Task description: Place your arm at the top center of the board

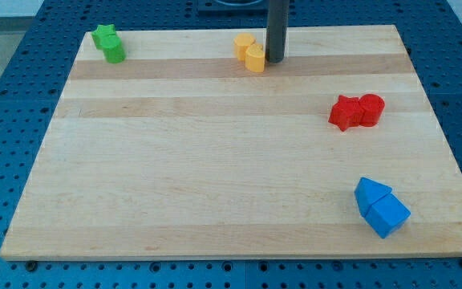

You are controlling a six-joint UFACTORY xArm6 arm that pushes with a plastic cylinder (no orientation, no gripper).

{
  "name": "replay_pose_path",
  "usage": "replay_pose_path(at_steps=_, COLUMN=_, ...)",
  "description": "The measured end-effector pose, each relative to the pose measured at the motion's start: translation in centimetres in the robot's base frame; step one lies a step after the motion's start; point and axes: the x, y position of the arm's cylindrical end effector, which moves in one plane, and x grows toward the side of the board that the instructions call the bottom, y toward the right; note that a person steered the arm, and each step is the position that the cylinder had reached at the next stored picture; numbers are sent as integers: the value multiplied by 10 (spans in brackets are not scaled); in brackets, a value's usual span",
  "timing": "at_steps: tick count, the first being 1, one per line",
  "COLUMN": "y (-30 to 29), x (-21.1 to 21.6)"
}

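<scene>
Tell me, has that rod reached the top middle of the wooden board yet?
Nearly done, it seems: my tip rests near the top edge of the board, about centred, just to the right of the yellow blocks. Nothing is being pushed. At most a slight nudge leftward remains.

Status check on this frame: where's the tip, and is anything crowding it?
My tip at board top center. Yellow blocks close on its left, contact unclear. Other blocks well away.
</scene>
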Motion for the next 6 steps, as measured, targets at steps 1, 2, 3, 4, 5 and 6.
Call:
replay_pose_path(at_steps=1, y=-26, x=0)
replay_pose_path(at_steps=2, y=-45, x=4)
replay_pose_path(at_steps=3, y=-42, x=8)
replay_pose_path(at_steps=4, y=8, x=-8)
replay_pose_path(at_steps=5, y=16, x=-64)
replay_pose_path(at_steps=6, y=6, x=-83)
